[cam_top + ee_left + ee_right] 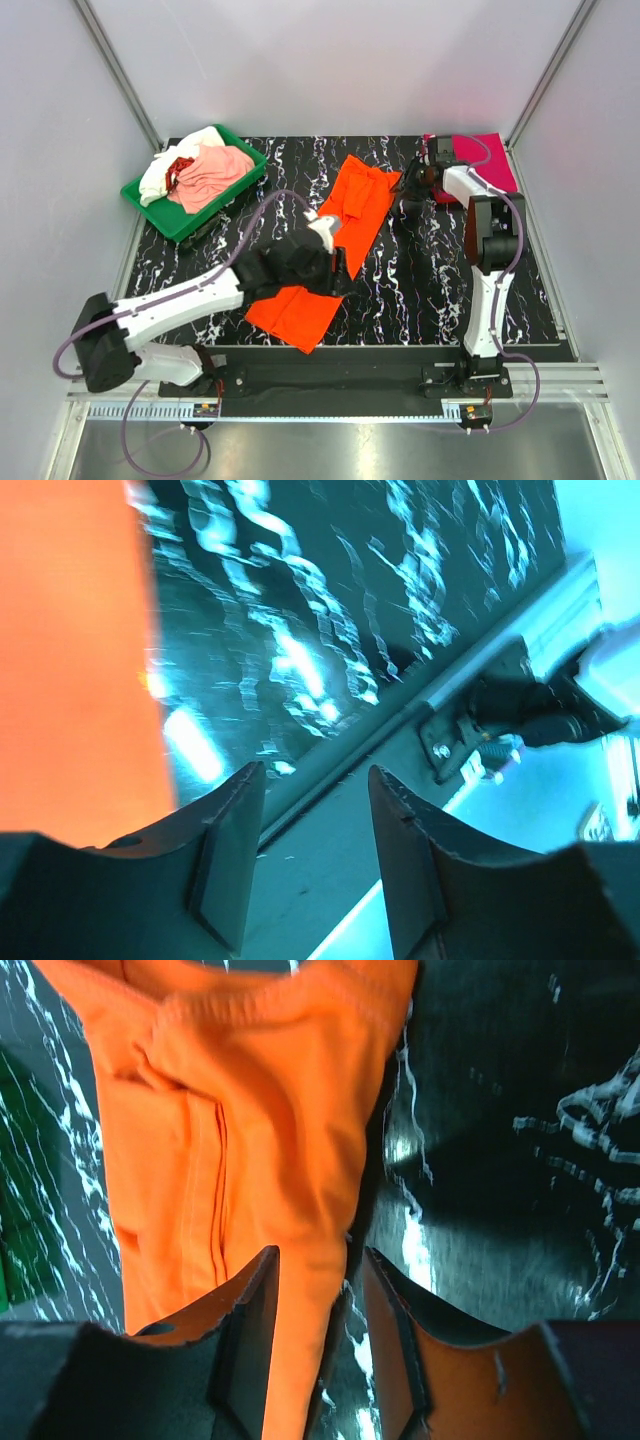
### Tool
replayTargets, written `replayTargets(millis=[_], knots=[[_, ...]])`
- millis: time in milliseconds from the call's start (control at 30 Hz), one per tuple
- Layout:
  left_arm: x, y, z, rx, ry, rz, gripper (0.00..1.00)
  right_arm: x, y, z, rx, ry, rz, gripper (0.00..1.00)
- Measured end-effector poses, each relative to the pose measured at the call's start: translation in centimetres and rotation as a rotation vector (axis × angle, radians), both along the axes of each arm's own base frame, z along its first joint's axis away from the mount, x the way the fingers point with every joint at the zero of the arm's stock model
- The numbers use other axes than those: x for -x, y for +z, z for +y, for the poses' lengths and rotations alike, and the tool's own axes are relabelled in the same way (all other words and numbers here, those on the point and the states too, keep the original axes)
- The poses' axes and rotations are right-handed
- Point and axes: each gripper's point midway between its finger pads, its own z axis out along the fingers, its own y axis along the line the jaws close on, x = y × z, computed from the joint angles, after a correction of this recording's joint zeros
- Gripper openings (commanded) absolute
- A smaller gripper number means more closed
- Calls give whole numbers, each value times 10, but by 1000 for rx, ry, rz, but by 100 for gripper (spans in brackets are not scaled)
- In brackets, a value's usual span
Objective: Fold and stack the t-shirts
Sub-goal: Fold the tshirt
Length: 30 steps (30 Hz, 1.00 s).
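A bright orange t-shirt [362, 195] lies in a long diagonal strip across the middle of the black marbled table [420, 290]. My left gripper [340, 283] hovers over the strip's middle, tilted toward the near right. In the left wrist view it [317, 780] is open with nothing between its fingers, and the orange cloth [70, 660] lies off to the left. My right gripper [408, 205] sits at the shirt's far right edge. In the right wrist view its jaws [322, 1260] stand apart over the orange hem [260, 1110], and the right finger is clear of the cloth.
A folded magenta-pink t-shirt [485, 160] lies at the back right corner. A green tray [150, 200] at the back left holds pale pink [210, 170], white [165, 165] and red cloth. The metal rail [330, 770] runs along the near edge.
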Motion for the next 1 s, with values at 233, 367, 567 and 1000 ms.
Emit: replayTargets(millis=[233,367,567,1000], knots=[[-60,20,88,-11,237,-57,56,-34,-7,-4,13,-34,-43,36],[-68,22,116,-35,287,-75,57,-47,-27,-6,7,-68,-28,28],[-72,8,140,-131,322,-69,58,-67,-30,-13,10,-118,-44,0],[-70,-65,170,-282,365,84,60,-157,-11,-5,-32,-88,-218,36]])
